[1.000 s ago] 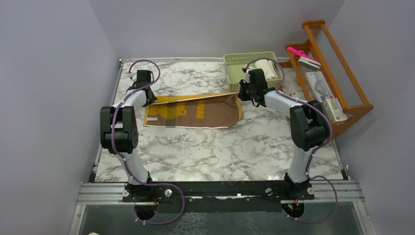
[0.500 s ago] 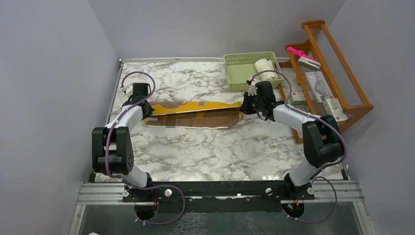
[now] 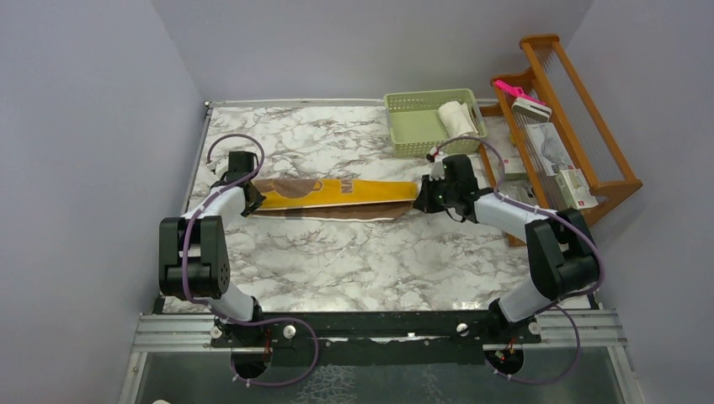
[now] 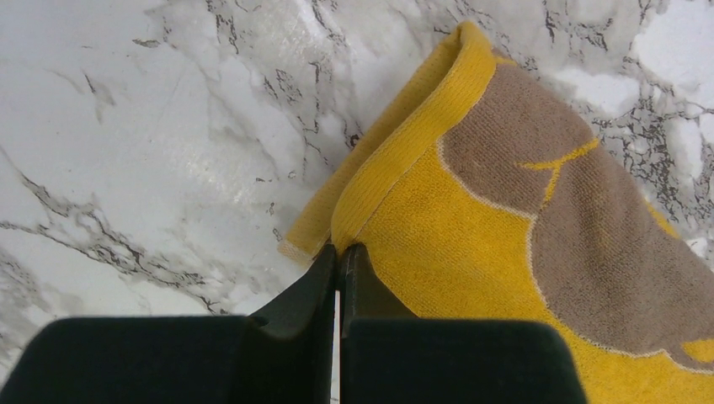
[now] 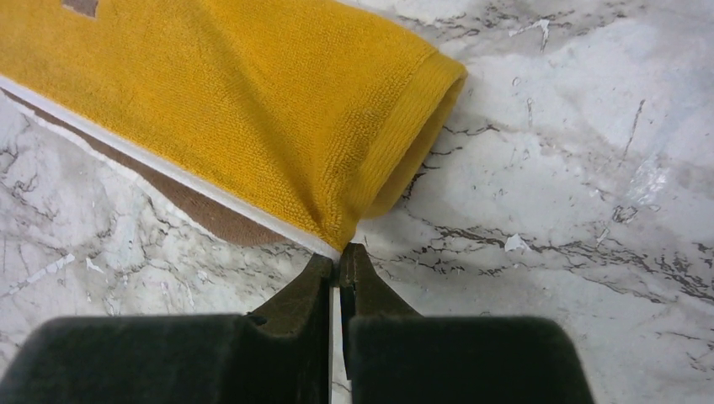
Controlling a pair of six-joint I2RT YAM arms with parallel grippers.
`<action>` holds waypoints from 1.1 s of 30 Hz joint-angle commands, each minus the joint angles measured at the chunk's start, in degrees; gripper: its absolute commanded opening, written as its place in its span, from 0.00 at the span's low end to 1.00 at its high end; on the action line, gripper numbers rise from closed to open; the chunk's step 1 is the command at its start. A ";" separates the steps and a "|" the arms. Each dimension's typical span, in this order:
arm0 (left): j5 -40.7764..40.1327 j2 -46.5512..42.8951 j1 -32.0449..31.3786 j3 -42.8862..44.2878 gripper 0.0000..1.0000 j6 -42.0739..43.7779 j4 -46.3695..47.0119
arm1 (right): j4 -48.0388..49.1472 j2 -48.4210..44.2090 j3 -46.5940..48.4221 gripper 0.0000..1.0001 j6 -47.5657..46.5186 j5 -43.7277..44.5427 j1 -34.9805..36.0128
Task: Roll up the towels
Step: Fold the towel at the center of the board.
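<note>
Lying folded on the white marble surface [image 3: 354,252], the mustard-yellow bear-print cloth towel [image 3: 337,192] is pinched at both ends: left end effector [image 4: 338,251] on its left edge, right end effector [image 5: 338,252] on its right corner.

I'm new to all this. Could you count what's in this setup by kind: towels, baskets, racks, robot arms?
Towels: 2 (yellow towel, cream towel)
Baskets: 1 (green basket)
Racks: 1 (wooden rack)
Robot arms: 2 (left arm, right arm)
Total: 6
</note>
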 commanded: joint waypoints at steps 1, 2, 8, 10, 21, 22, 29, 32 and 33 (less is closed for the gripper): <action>-4.25 -2.19 2.05 -1.73 0.00 -0.57 -0.35 | 1.04 -1.85 -1.97 0.01 0.01 1.52 -0.82; -4.16 -2.39 2.07 -2.29 0.00 -0.96 -0.36 | 1.23 -1.97 -2.35 0.01 0.08 1.18 -0.81; -1.05 -2.44 2.10 -5.96 0.02 -3.46 0.42 | 2.52 -2.61 -3.93 0.47 -0.19 -1.39 -0.81; 1.42 -1.88 2.22 -6.10 0.18 -3.97 0.09 | 4.18 -4.52 -4.90 0.64 0.50 -2.35 -0.81; 7.99 -10.08 2.40 1.46 0.99 4.16 -4.49 | 14.30 -19.29 -11.01 0.91 3.33 -8.09 -0.90; 7.89 -9.84 2.68 2.95 0.99 6.04 -5.13 | 14.85 -18.96 -10.94 0.91 3.84 -8.63 -0.90; 18.42 -1.39 8.27 8.01 0.85 17.67 -5.21 | 15.23 -14.23 -6.89 0.90 6.02 -12.75 -0.90; 24.87 1.87 10.92 9.30 0.78 21.49 -5.10 | 15.28 -13.76 -5.62 0.90 6.00 -13.66 -0.89; 26.61 2.76 11.90 9.55 0.75 22.46 -5.16 | 15.28 -13.85 -5.45 0.90 6.01 -13.77 -0.90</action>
